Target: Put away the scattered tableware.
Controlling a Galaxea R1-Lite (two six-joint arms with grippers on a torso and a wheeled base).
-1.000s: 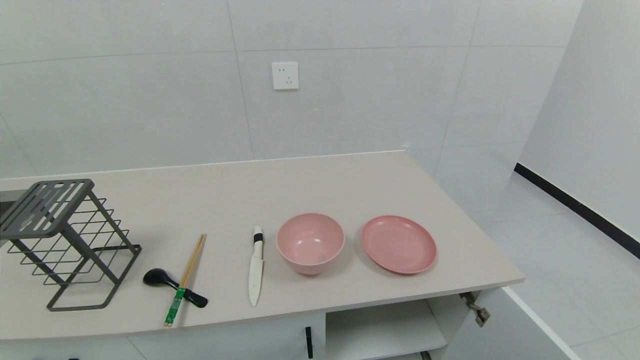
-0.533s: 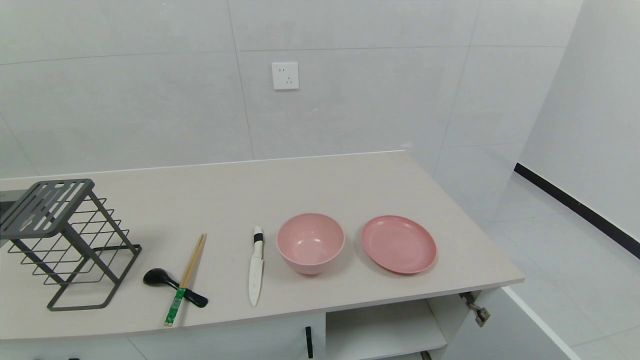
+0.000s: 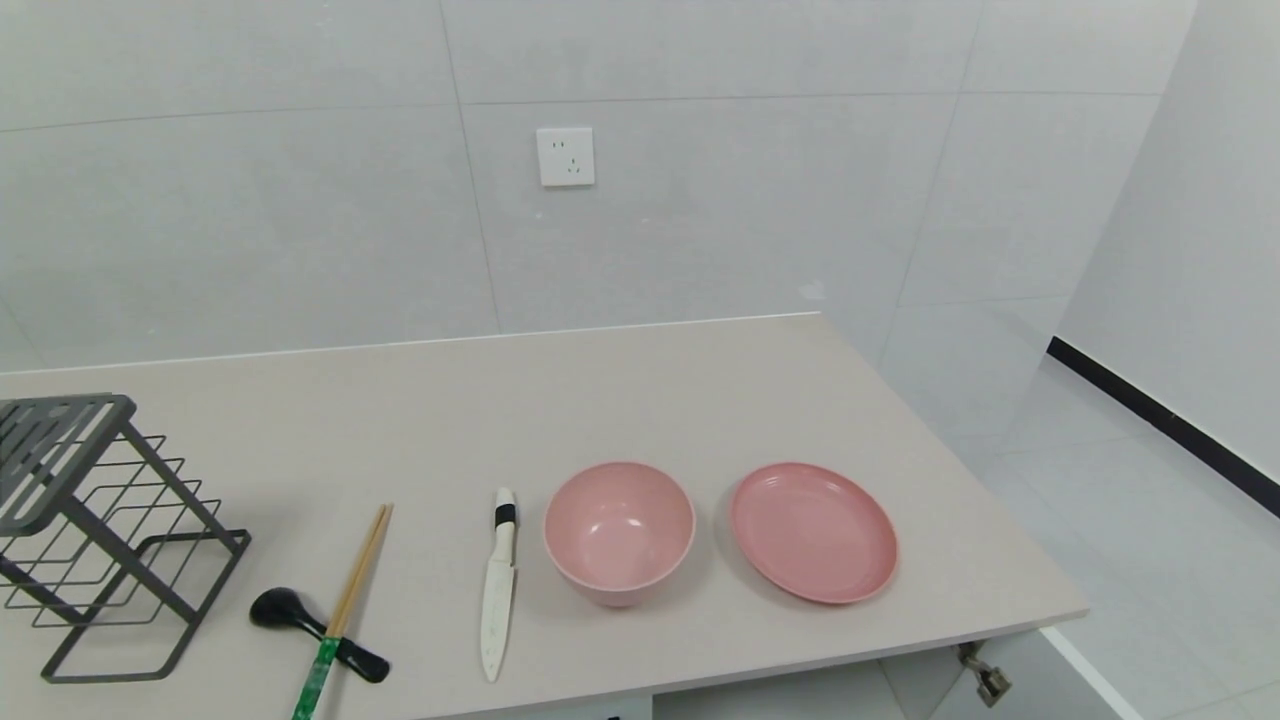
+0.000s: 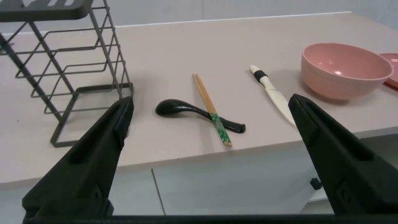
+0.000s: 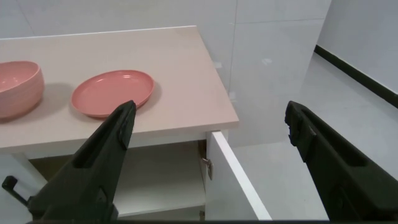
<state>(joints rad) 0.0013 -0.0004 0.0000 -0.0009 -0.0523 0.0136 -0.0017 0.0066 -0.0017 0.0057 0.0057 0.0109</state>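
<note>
On a pale beige bench [image 3: 600, 400] the tableware lies in a row along the near edge. From the robot's left, we see a black plastic soup spoon [image 3: 285, 610], a pair of wooden chopsticks with a green wrapped end [image 3: 350, 590], a white knife with a black band [image 3: 498, 590], a deep pink bowl [image 3: 619, 530] and a shallow pink plate [image 3: 812, 530].

The bowl and plate look like light, stiff plastic with smooth and probably slippery surfaces. We judge a pinch on the rim to be the safest hold for each. The plate sits flat, so its low rim gives little to grip. The knife should be taken by the banded handle end, which points away from us. We cannot tell whether the blade is bare or sheathed. The chopsticks are thin and light and may roll. They lie across the spoon's handle and touch it, so they would need lifting first.

A dark grey wire rack with a slotted top [image 3: 90, 500] stands at the far left, just beside the spoon. Below the bench, a white cupboard door [image 5: 239, 180] hangs open at the right end.

The left tool [image 4: 210, 102] hangs before the bench edge, its jaws spread wide and grasping nothing. The right tool [image 5: 210, 109] is likewise released, low by the open cupboard.
</note>
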